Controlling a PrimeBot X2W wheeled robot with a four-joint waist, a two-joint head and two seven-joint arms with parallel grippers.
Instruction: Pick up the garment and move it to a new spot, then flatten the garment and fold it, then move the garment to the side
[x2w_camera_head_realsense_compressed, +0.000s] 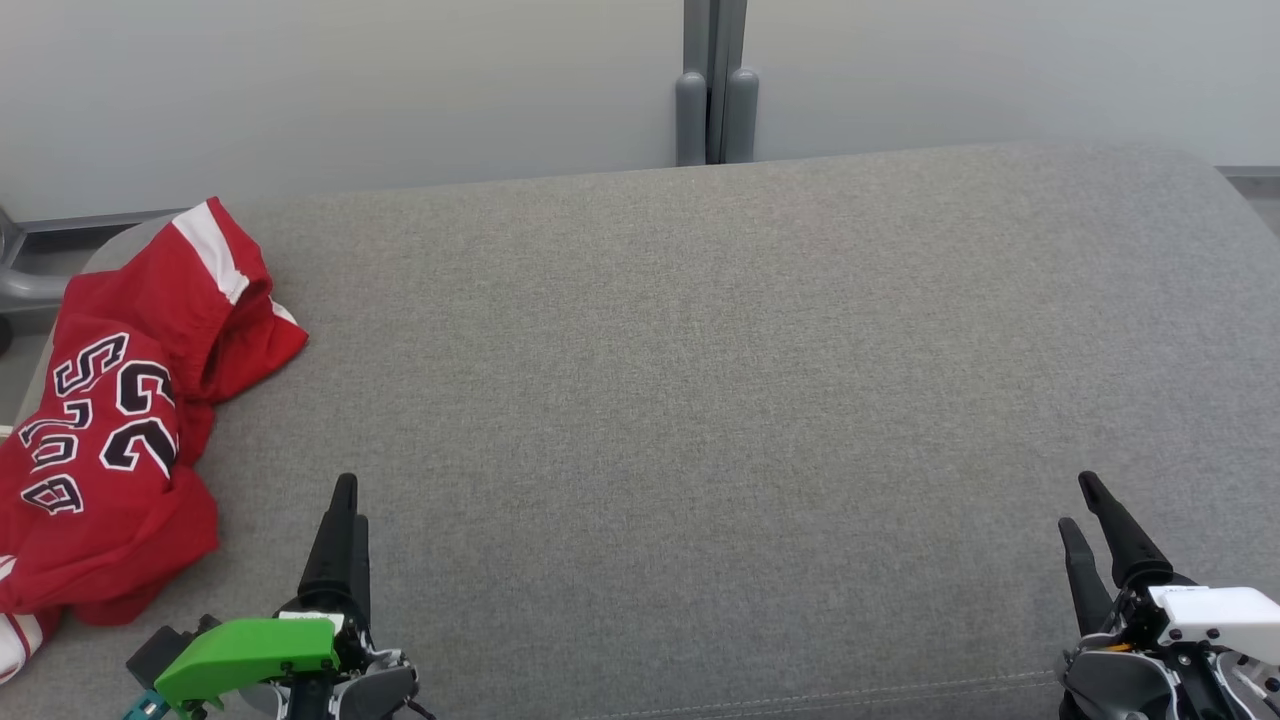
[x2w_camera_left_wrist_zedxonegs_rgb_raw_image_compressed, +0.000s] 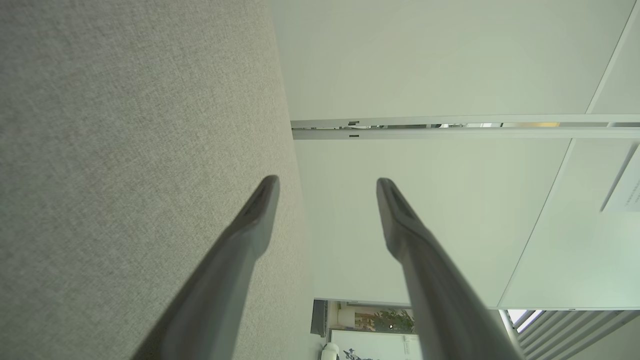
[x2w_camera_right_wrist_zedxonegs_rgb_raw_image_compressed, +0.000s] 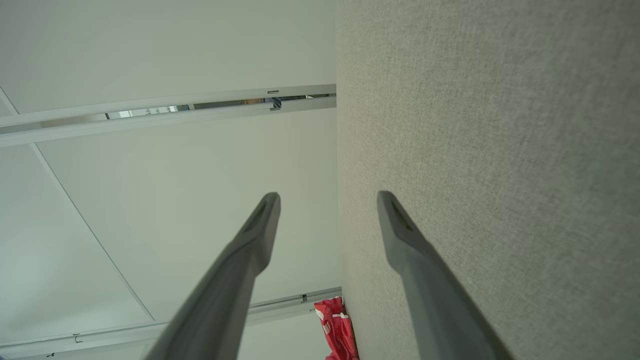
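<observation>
The garment (x2w_camera_head_realsense_compressed: 110, 430) is a red jersey with white trim and black-and-white lettering, lying crumpled at the left edge of the grey padded surface (x2w_camera_head_realsense_compressed: 700, 380); part of it hangs over that edge. A red patch of the garment (x2w_camera_right_wrist_zedxonegs_rgb_raw_image_compressed: 336, 327) also shows far off in the right wrist view. My left gripper (x2w_camera_head_realsense_compressed: 343, 500) hovers at the lower left, just right of the garment and apart from it, open and empty (x2w_camera_left_wrist_zedxonegs_rgb_raw_image_compressed: 327, 186). Over at the lower right stands my right gripper (x2w_camera_head_realsense_compressed: 1080, 505), likewise open with nothing between its fingers (x2w_camera_right_wrist_zedxonegs_rgb_raw_image_compressed: 328, 200).
A pale wall (x2w_camera_head_realsense_compressed: 350, 80) runs behind the surface, with a grey vertical post (x2w_camera_head_realsense_compressed: 715, 90) at its middle. A grey metal frame (x2w_camera_head_realsense_compressed: 25, 285) shows past the left edge. The surface's front seam (x2w_camera_head_realsense_compressed: 800, 695) runs near the bottom.
</observation>
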